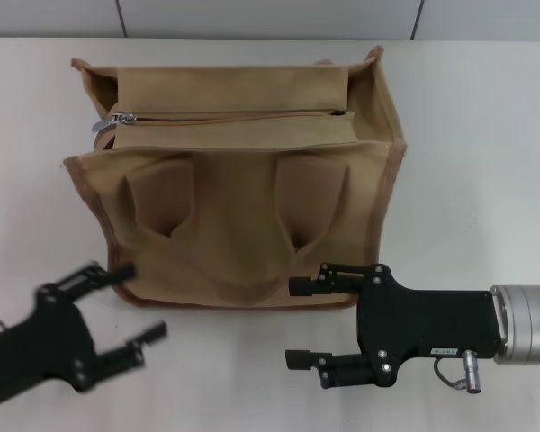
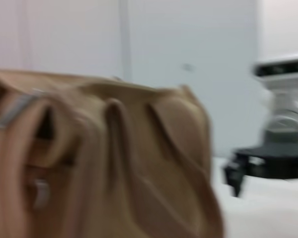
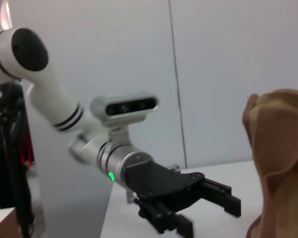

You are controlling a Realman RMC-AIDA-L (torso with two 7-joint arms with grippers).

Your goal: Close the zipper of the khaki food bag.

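Across the khaki food bag [image 1: 243, 180], zipper [image 1: 225, 116] seemingly closed.

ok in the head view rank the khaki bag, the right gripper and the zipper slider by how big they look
1. khaki food bag
2. right gripper, though it sits nearer the camera
3. zipper slider, by far the smallest

Lighting's bright and even, coming from overhead, so the boxy khaki canvas food bag [image 1: 243, 180] only drops a faint soft shadow on the white tabletop [image 1: 468, 135] along its near edge. Head view is sharp (left black gripper [image 1: 117, 337] smears a bit). Left wrist view is heavily blurred throughout.
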